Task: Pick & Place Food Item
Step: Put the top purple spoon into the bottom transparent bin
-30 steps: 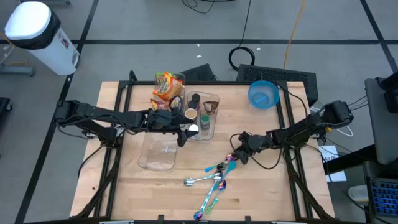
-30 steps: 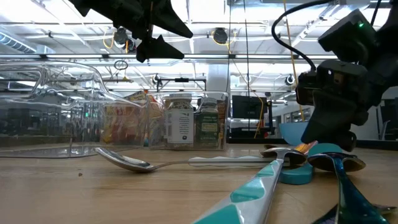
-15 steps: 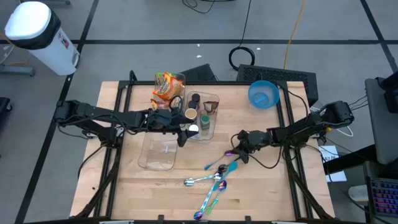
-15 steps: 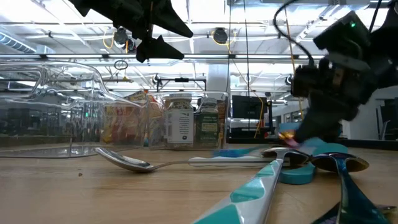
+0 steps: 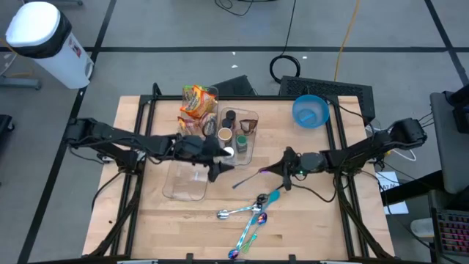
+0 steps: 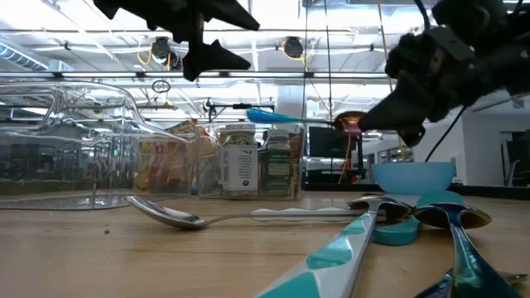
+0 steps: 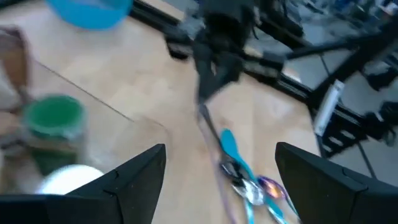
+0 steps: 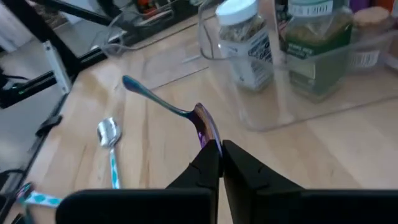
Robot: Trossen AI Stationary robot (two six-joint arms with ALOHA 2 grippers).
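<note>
One spoon (image 5: 250, 178) aloft right of clear bin (image 5: 242, 139), right gripper (image 5: 284, 171) clamped on bowl end; light, stiff, slick, prone to pivot. Left gripper (image 5: 218, 163) gapes empty beside bin.

Even, bright overhead light; 1 wrist view was badly smeared.

The table (image 5: 308, 227) was evenly lit from above, with only soft, short shadows. In the low view, ceiling lights (image 6: 291, 47) glared behind the dark arms, and the nearest spoons (image 6: 431, 228) lay out of focus. The left wrist view was blurred throughout. The right wrist view was sharper, with glare on the clear bin (image 8: 298, 93).
</note>
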